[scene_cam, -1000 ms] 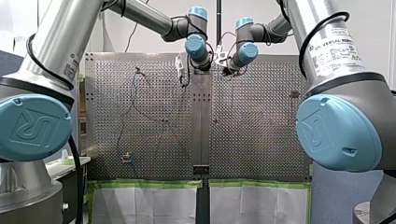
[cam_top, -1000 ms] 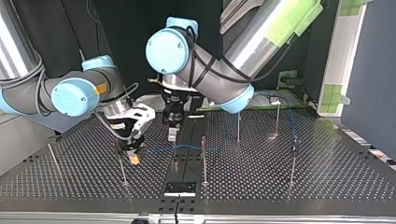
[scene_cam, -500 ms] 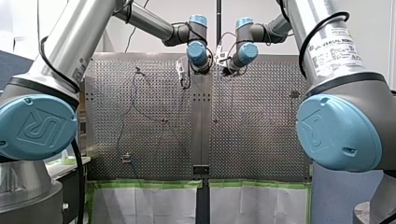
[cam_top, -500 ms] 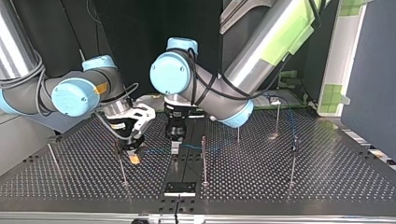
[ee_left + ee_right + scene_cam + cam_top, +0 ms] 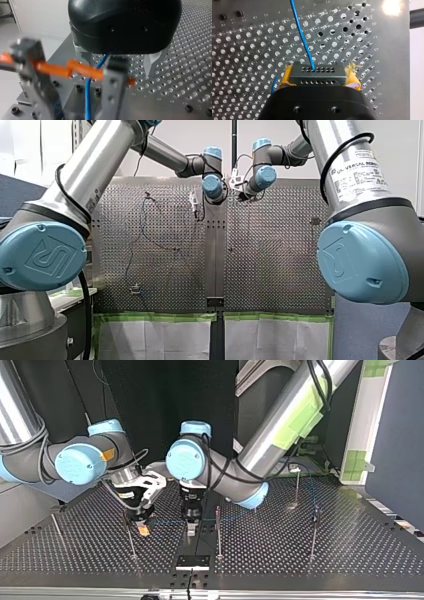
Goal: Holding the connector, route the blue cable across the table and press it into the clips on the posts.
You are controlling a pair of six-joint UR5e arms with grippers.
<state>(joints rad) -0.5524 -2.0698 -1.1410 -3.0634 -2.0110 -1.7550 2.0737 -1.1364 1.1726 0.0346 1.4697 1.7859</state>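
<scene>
Right end effector (image 5: 317,79) is clamped on the grey connector (image 5: 316,72), and its yellow pads (image 5: 284,79) press on the two short ends of it. From the connector the blue cable (image 5: 301,37) goes out ahead, over the perforated worktop (image 5: 242,50). In the top view this end effector hangs low at the view's left, just beside a thin post (image 5: 131,542). The cable runs from it toward the view's right, up to my left end effector (image 5: 191,527). That one stands low over the middle strip of the worktop, near another post (image 5: 218,532). In the left wrist view the cable comes out from under the black body. The left one's fingers are apart. One more post (image 5: 314,532) stands well apart, at the top view's right.
</scene>
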